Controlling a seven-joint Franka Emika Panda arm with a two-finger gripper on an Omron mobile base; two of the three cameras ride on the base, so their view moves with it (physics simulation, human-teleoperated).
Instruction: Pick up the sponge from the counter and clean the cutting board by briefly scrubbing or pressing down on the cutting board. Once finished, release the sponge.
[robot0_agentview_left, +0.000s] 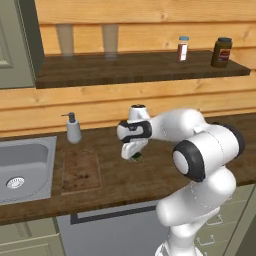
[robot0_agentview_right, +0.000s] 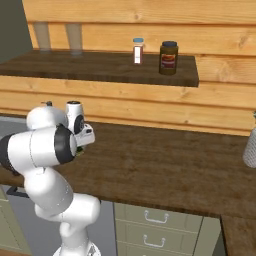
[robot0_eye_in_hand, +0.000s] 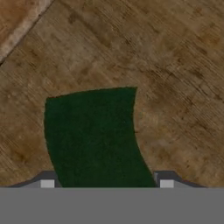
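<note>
The sponge (robot0_eye_in_hand: 94, 135) shows its dark green top close up in the hand view, with the dark wood counter (robot0_eye_in_hand: 175, 65) around it. My gripper (robot0_eye_in_hand: 106, 181) has a fingertip against each of its sides and is shut on it. From the left base, the gripper (robot0_agentview_left: 133, 153) points down at the counter (robot0_agentview_left: 150, 175), and a bit of the sponge (robot0_agentview_left: 136, 157) peeks out below it. The reddish-brown stained cutting board (robot0_agentview_left: 80, 171) lies flat to the gripper's left, apart from it. I cannot tell whether the sponge is off the counter.
A grey sink (robot0_agentview_left: 22, 170) sits left of the board, with a soap dispenser (robot0_agentview_left: 73, 129) behind the board by the wall. The higher shelf (robot0_agentview_left: 140, 67) carries a spice bottle (robot0_agentview_left: 183, 48) and a dark jar (robot0_agentview_left: 221, 52). A grey object (robot0_agentview_right: 250, 145) stands at the far right.
</note>
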